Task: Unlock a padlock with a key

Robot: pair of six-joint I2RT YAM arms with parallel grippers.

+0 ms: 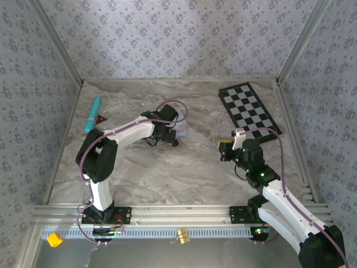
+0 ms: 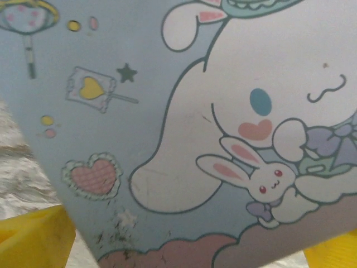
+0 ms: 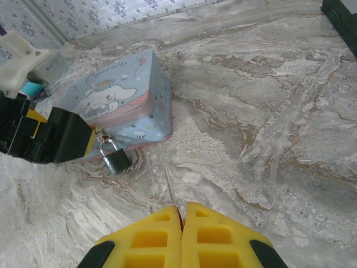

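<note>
Black padlock (image 3: 115, 160), beside left end effector (image 1: 170, 134)

**Setting:** robot laboratory test cell, not a domestic room.

**Landmark:** marbled tabletop (image 1: 184, 173).

- Around the tabletop on three sides: flat panels of lilac floral wallpaper (image 1: 167, 39), framed by bare aluminium corner posts (image 1: 56, 46).
- Along its near edge: aluminium rail (image 1: 184, 213) with two white-and-black robot arms bolted on, the left arm (image 1: 120, 134) and the right arm (image 1: 281, 198). A slotted cable duct (image 1: 162, 233) runs just outside the rail.
- On its far right corner: a black-and-white checkerboard (image 1: 249, 109) of the camera-calibration kind.
</note>
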